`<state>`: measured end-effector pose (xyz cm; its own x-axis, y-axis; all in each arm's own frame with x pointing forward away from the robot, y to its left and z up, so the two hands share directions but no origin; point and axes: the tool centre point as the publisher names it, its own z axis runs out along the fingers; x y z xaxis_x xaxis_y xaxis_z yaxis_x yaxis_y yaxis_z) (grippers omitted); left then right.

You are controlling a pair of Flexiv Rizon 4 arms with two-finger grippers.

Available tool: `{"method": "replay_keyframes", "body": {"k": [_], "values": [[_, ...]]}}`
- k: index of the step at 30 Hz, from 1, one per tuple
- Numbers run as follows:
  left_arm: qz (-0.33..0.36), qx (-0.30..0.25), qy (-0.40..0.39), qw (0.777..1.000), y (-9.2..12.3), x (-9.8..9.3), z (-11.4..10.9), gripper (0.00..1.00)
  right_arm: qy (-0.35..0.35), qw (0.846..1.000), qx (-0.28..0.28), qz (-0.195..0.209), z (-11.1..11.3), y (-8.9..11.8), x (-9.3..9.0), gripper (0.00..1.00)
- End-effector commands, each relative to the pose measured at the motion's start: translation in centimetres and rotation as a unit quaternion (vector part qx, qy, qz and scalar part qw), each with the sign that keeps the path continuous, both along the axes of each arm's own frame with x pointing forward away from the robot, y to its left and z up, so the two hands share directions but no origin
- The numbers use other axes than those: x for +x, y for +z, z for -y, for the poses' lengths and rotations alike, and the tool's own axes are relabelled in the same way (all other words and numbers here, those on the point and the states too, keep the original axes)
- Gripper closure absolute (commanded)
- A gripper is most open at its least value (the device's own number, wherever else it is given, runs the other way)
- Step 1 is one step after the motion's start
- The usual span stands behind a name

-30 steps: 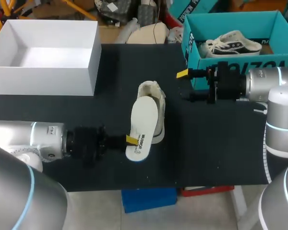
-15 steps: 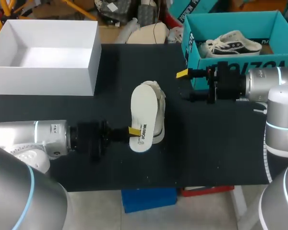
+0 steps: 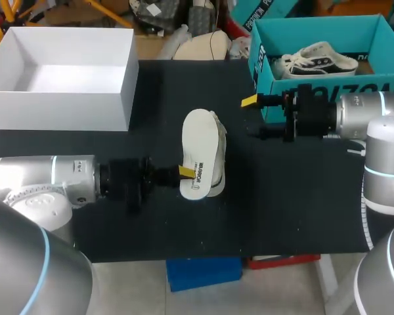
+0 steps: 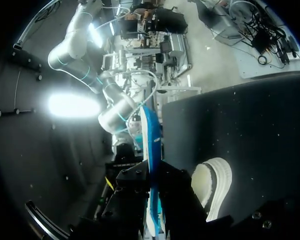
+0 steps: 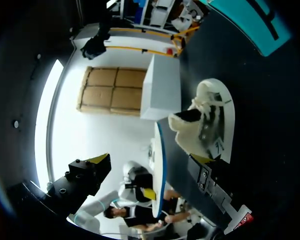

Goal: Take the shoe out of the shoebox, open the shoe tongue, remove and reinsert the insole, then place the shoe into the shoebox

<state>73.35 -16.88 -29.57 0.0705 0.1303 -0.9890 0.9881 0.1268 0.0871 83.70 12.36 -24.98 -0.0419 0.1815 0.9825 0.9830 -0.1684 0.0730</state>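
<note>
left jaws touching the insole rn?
Touching. Left wrist view: the insole stands edge-on, pinched between the left jaws from both sides.

The shoe (image 5: 212,125) rests on the table (image 5: 272,130); the insole (image 5: 160,160), edge-on, apparently hangs just beside it.

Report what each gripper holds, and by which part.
Left gripper pinches the insole by its edge near the printed end, above the shoe. Right gripper is open, holding nothing.
</note>
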Motion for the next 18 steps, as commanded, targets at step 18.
{"method": "replay_keyframes", "body": {"k": [18], "values": [[0.015, 0.001, 0.015, 1.000, 0.8, 0.9, -0.6, 1.00, -0.002, 1.000, 0.000, 0.000, -0.2, -0.1, 0.0, 0.00]]}}
